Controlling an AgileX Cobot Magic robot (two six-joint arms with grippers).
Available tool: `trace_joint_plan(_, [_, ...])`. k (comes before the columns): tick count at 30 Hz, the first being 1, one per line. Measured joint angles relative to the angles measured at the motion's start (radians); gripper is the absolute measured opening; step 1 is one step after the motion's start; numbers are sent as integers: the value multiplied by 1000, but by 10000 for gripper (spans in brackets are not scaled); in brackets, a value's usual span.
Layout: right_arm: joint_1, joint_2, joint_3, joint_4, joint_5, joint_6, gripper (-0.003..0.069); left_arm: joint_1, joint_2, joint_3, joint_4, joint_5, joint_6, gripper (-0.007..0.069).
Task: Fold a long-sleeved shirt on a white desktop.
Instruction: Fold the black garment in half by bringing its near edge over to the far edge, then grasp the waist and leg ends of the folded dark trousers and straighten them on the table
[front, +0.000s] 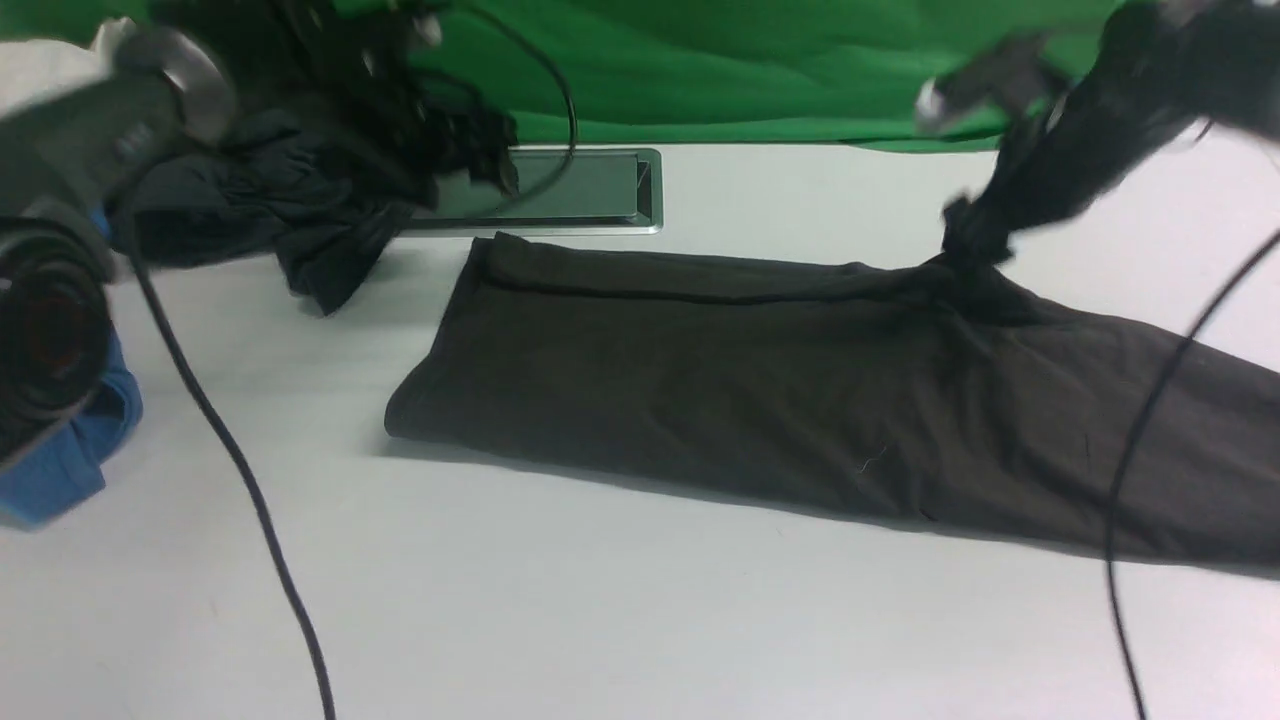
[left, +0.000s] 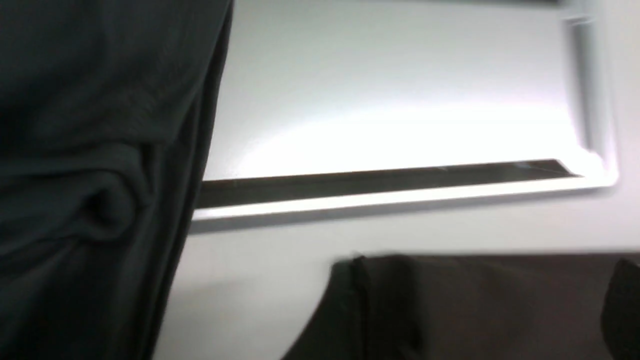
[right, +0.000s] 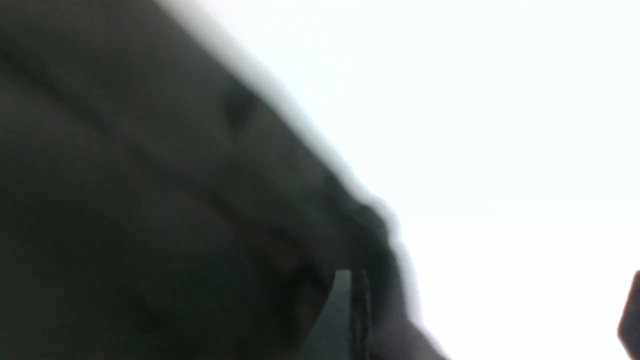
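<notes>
Long-sleeved shirt (front: 760, 380), dark brown-black, lies across the white desk (front: 640, 620) as a long flat band. One squared end is near the metal-framed hatch (front: 590, 190); the other runs out of the front view on the R. At its far edge a peak of cloth lies below my open right hand (front: 985, 85), blurred above it. My left hand (front: 430, 120) is up by the hatch, w/ a charcoal garment (front: 260, 210) bunched around it.

Step, as I judge it: moving the open, empty right hand over the cloth. To do it well I'd raise the right hand straight up so the peak slips off and drops, no sideways drag, then check the band's edges line up.

Views differ. Only the right wrist cam shows that hand's fingers (right: 345, 305): they look parted, bare desk between, cloth against the outside of one. Left wrist cam shows the left hand is open. It also shows the shirt's corner just short of the hatch rim, not touching.
</notes>
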Motion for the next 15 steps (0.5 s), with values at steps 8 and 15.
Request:
trace_joint_plan(8, [-1,-336,3,66,107,174,496,67,-202,3,46,286,12,693])
trace_joint_plan(15, [-1,-543,235,212,110,247,491,81,-327,395,-7,289,0,693])
